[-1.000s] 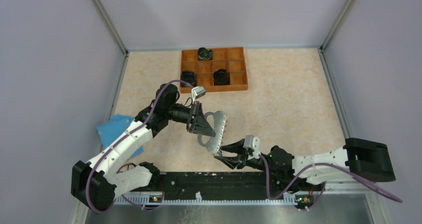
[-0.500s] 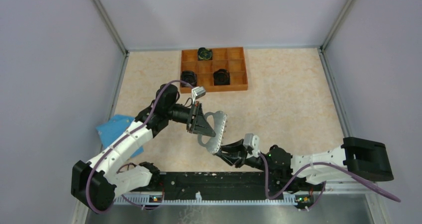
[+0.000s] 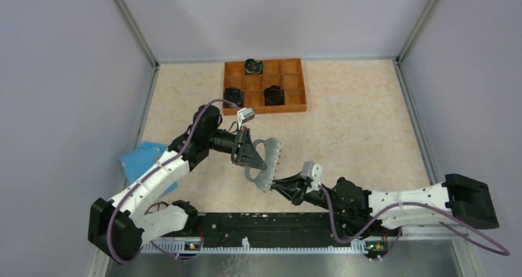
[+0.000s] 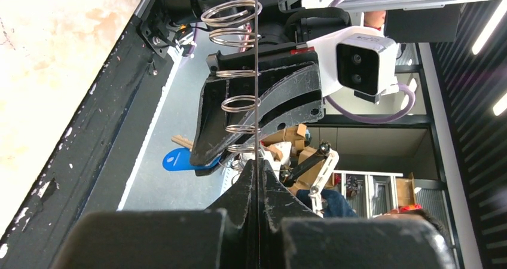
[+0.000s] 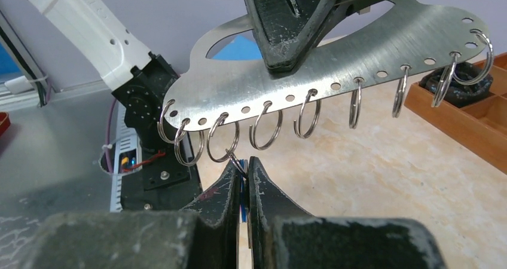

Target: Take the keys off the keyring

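The keyring is a grey metal plate [image 3: 266, 160] with a cut-out and a row of holes that carry several wire rings. My left gripper [image 3: 255, 156] is shut on the plate and holds it above the table. In the left wrist view the plate [image 4: 256, 72] is edge-on between my closed left gripper [image 4: 257, 164]. In the right wrist view the plate [image 5: 335, 60] hangs overhead. My right gripper [image 5: 242, 164] is shut on the blue-headed key [image 5: 243, 192], which hangs from one ring. The key's blue head [image 4: 179, 159] shows by the right gripper's fingers [image 4: 263, 101].
A brown wooden compartment tray [image 3: 265, 110] with three round black objects [image 3: 274, 95] stands at the back; its corner shows in the right wrist view [image 5: 454, 119]. A light-blue packet [image 3: 138, 160] lies at the left. A black rail [image 3: 265, 223] runs along the near edge.
My right gripper has barely moved by the plate's lower end, and its fingers have closed from spread apart. The left arm and the plate have barely moved.
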